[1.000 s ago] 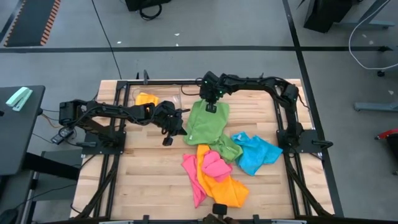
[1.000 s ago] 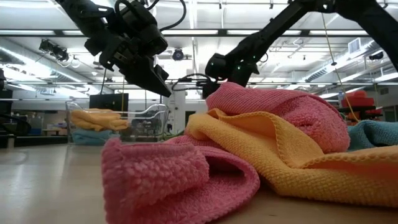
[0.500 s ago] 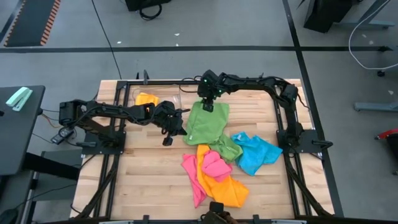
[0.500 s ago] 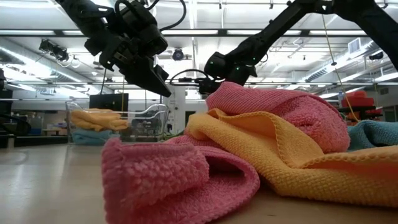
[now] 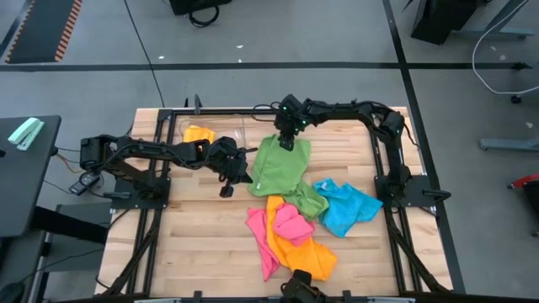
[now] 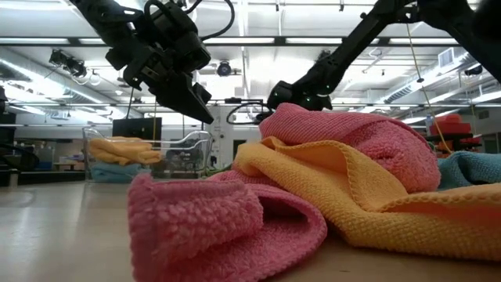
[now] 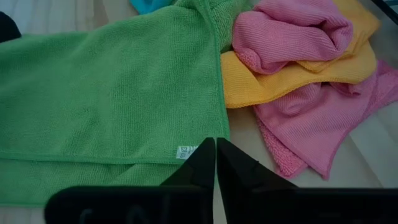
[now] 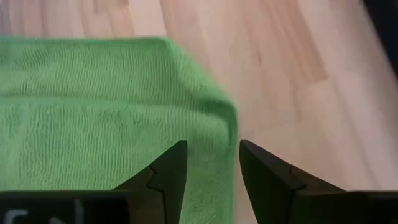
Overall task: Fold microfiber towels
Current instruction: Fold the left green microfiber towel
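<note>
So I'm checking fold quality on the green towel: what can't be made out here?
- Green towel: in the low view, mostly hidden behind the pink towel and orange towel.
- Its white label: print too small, left wrist view.
- Its far edge: partly covered by the right gripper, high view.

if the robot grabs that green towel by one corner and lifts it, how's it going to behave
Probably floppy: the green towel lies draped in soft folds, so it would likely hang limp and unfold from its doubled edge. Its thin, nubby weave suggests it is light and grippy rather than slippery. Its lower end meets the orange towel, which might drag along.
</note>
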You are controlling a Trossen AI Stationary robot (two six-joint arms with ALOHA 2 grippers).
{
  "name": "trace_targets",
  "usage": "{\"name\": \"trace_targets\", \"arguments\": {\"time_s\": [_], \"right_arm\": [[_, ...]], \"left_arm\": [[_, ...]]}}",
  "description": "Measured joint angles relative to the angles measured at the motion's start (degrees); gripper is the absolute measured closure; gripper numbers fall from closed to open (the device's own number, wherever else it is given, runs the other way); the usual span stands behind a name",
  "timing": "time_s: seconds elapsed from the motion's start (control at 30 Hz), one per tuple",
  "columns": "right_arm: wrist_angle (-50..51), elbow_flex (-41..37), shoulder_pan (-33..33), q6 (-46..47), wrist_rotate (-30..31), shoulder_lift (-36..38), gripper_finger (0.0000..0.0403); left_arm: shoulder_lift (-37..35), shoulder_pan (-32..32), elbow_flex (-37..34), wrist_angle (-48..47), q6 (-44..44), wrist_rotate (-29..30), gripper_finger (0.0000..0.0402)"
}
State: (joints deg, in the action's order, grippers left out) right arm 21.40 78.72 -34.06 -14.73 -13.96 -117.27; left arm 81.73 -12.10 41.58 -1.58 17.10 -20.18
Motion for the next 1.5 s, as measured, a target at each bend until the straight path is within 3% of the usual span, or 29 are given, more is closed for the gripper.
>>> {"name": "trace_targets", "arguments": {"time_s": [0.37,0.83,1.17,1.5], "right_arm": [[-5.9,-3.2,2.0,-2.6,0.2,0.0,0.0263],[-7.4,-3.2,2.9,-3.5,1.9,0.0,0.0395],[-7.0,-0.6,5.1,-3.8,-3.2,0.8,0.0399],[-6.6,5.0,7.0,-9.9,-2.5,0.9,0.0400]], "left_arm": [[0.0,0.0,0.0,0.1,0.0,0.0,0.0386],[0.0,0.0,0.0,0.0,0.0,0.0,0.0377],[0.0,0.0,0.0,0.0,0.0,0.0,0.0383],[0.0,0.0,0.0,0.1,0.1,0.0,0.0379]]}}
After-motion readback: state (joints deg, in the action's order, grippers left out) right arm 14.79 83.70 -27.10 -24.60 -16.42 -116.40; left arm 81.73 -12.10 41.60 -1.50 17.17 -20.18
